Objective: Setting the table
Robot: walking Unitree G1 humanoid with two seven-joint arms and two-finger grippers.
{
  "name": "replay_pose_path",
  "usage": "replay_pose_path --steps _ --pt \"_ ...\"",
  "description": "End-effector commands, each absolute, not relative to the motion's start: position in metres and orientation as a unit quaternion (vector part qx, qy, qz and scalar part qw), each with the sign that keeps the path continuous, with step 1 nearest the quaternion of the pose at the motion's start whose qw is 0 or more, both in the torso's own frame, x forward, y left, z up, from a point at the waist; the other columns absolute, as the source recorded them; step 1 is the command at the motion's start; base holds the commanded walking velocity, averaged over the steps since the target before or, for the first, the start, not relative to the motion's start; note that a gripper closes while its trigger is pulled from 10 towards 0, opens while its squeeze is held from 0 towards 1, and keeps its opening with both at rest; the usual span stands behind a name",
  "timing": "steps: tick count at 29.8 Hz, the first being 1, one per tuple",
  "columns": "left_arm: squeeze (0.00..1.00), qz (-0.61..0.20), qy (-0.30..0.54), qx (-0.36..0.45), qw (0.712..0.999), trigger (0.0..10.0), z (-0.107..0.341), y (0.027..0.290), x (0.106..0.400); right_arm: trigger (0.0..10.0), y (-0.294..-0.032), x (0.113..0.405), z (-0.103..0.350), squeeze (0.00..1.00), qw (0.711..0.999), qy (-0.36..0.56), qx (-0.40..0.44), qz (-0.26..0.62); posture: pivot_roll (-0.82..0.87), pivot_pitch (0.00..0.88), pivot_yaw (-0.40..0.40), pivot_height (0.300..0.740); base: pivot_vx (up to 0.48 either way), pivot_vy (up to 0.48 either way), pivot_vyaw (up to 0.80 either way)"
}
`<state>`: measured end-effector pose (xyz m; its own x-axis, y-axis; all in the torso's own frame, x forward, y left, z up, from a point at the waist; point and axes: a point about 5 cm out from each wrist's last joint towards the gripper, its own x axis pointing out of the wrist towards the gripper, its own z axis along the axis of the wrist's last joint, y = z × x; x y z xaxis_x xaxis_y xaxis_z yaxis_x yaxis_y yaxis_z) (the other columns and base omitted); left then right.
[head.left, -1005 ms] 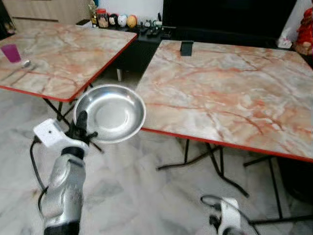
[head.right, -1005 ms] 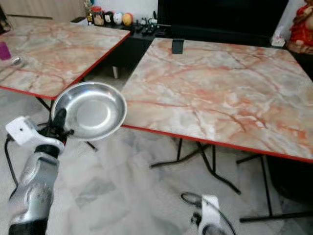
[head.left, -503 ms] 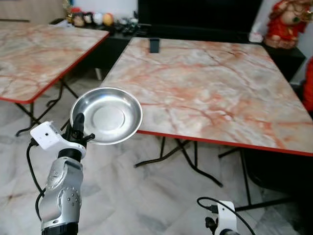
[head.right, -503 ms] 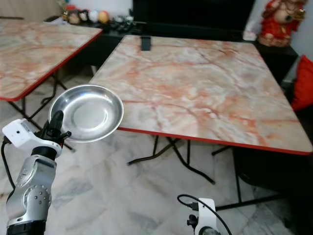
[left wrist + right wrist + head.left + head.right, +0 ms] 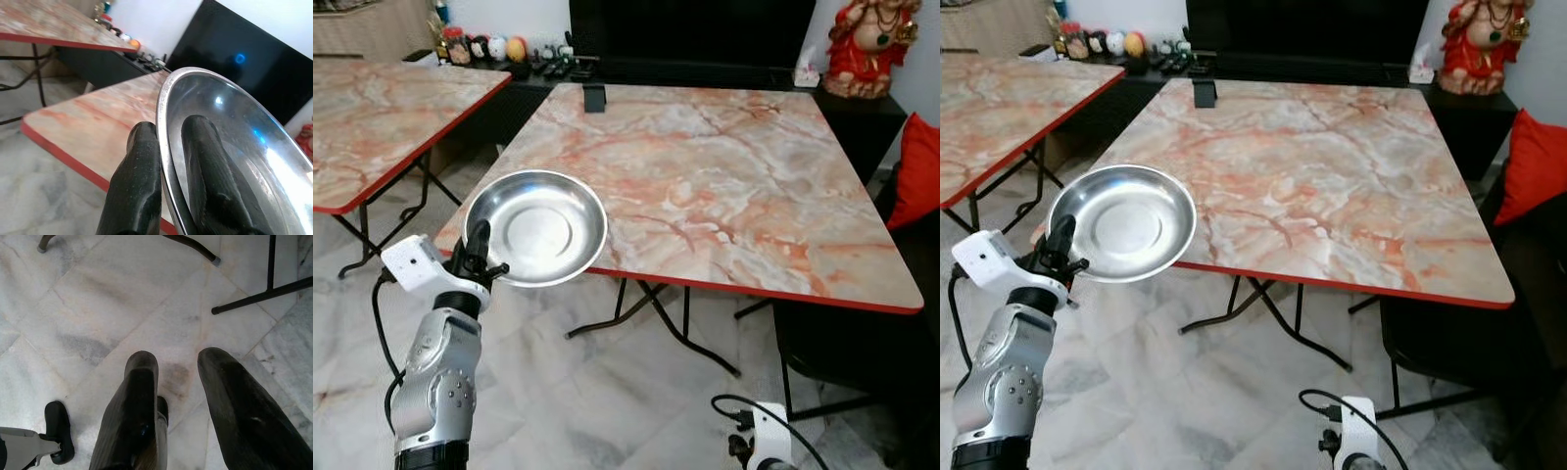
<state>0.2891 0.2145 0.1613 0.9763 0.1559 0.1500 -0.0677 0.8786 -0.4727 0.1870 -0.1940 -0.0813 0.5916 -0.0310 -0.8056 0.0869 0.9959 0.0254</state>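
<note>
A round steel plate (image 5: 540, 225) is held up by its near rim in my left gripper (image 5: 476, 251), which is shut on it. The plate hovers over the near left corner of the marble-topped folding table (image 5: 724, 186) with a red edge. In the left wrist view one black finger (image 5: 139, 181) lies under the rim and the other on the plate's (image 5: 230, 161) inside. My right gripper (image 5: 178, 382) hangs low over the floor tiles, open, holding nothing; its wrist (image 5: 766, 452) shows at the bottom of the head view.
A second marble table (image 5: 372, 117) stands to the left with a gap of floor between. A small black object (image 5: 595, 98) sits at the main table's far edge. Behind are a dark TV cabinet, small ornaments (image 5: 489, 47), a red figurine (image 5: 871, 44) and a red cushion (image 5: 915, 171).
The camera has swung right, so the main table now sits centred. The plate stays in my left gripper and is now over the table's near left corner.
</note>
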Motion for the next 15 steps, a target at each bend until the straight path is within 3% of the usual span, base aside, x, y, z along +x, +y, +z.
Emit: replay_pose_path --steps 1,15 --pt "0.0 0.052 -0.099 -0.239 0.965 10.0 0.1655 0.2134 0.2901 10.0 -0.1942 0.1888 -0.0804 0.0 0.892 0.45 0.028 -0.033 -0.06 0.0 0.012 0.707 0.0 0.0 0.0" --pt "0.0 0.042 -0.099 -0.244 0.964 10.0 0.1671 0.2115 0.291 10.0 -0.1944 0.1891 -0.0804 0.0 0.891 0.452 0.031 -0.034 -0.06 0.0 0.009 0.707 0.0 0.0 -0.65"
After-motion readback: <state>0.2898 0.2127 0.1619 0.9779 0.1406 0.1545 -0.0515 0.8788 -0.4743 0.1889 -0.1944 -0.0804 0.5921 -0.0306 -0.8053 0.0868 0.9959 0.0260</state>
